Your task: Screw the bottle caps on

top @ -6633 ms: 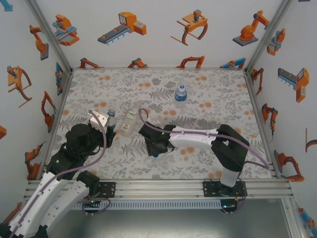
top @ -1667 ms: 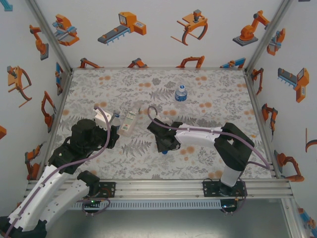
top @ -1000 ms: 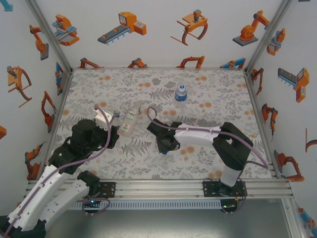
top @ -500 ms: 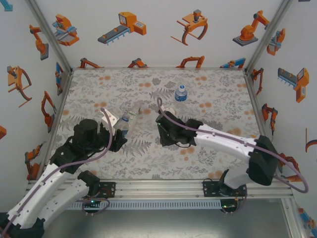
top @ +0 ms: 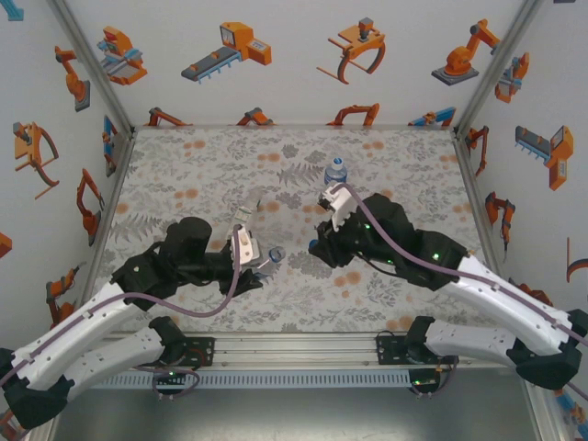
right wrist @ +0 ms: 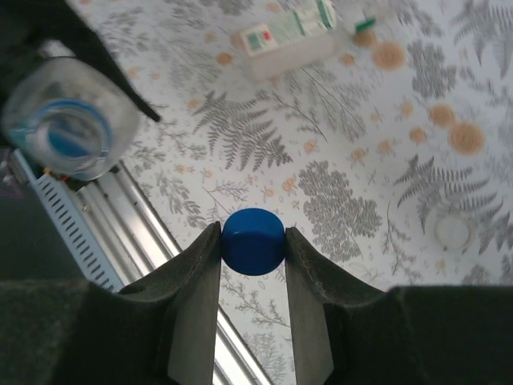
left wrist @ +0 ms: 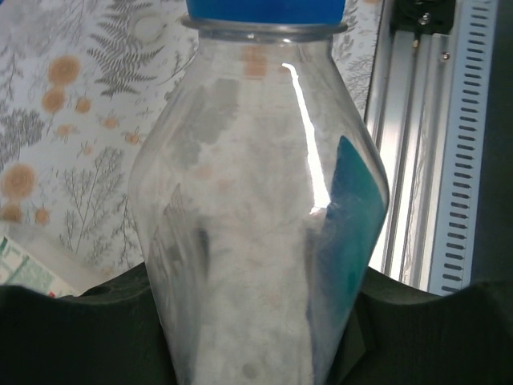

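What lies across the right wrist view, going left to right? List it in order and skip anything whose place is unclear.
clear bottle → blue cap → white cap

**Bright, even light; blur only up close**

From the top camera I see the floral-patterned tabletop lit brightly and evenly from above, with soft shadows under the two black-and-white arms near its front edge. The picture is sharp; the aluminium frame bars lean outward at its corners. On the left wrist camera the clear plastic bottle with a blue label carries a white streak of glare down its shoulder, and the pattern behind smears through the plastic; the bottom edge sinks to near-black. On the right wrist camera the small round blue plastic cap is crisp, the open bottle mouth at upper left is blurred, and the dark fingers are nearly featureless.
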You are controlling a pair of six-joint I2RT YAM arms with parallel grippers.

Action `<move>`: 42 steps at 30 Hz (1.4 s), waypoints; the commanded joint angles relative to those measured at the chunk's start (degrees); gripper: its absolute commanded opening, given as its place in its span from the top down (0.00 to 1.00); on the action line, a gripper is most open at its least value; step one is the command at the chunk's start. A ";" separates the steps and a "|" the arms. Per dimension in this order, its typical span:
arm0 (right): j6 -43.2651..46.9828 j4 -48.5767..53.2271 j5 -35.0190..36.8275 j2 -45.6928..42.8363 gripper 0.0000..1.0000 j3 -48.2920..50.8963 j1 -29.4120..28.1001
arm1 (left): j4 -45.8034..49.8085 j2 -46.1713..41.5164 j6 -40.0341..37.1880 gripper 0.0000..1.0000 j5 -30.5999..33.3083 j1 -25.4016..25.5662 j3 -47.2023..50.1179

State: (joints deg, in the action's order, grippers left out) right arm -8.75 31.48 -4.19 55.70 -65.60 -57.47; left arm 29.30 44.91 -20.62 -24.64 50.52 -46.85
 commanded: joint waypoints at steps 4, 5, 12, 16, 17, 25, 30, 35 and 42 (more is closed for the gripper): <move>14.08 0.12 -16.19 -2.72 0.87 -3.37 -0.34 | 3.35 3.62 -6.56 1.00 -1.11 3.88 -4.25; 14.77 -0.68 -18.28 -3.04 0.87 -3.11 -0.39 | 4.09 4.27 -6.89 1.00 -0.64 4.51 -4.92; 16.39 -4.41 -24.69 -2.32 0.87 -2.66 -1.37 | 4.69 6.34 -6.81 1.00 -1.79 5.79 -7.09; 17.54 -4.83 -24.39 -1.80 0.88 -2.09 -2.36 | 4.66 6.69 -6.63 1.00 -1.90 6.08 -7.61; 17.54 -5.17 -24.29 -1.65 0.88 -1.94 -2.57 | 4.65 6.62 -6.60 1.00 -1.90 6.15 -7.57; 16.93 -8.05 -21.49 -1.20 0.92 -1.01 -3.34 | 4.64 6.20 -6.54 1.00 -2.03 6.51 -7.50; 16.61 -8.34 -22.09 -0.34 0.93 -0.94 -3.77 | 4.67 6.23 -6.62 1.00 -1.72 6.64 -7.73; 16.65 -7.50 -21.60 -0.03 0.94 -1.00 -3.88 | 4.30 6.07 -6.58 1.00 -1.55 6.79 -7.82; 17.28 -4.96 -19.46 -0.07 0.96 -1.24 -3.93 | 3.99 5.99 -6.41 1.00 -1.50 6.95 -7.77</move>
State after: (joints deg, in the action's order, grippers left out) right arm 7.60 25.61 -24.99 55.66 -66.92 -60.97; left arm 33.93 51.46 -26.06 -25.12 56.99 -52.77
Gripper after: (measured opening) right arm 0.347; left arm 0.484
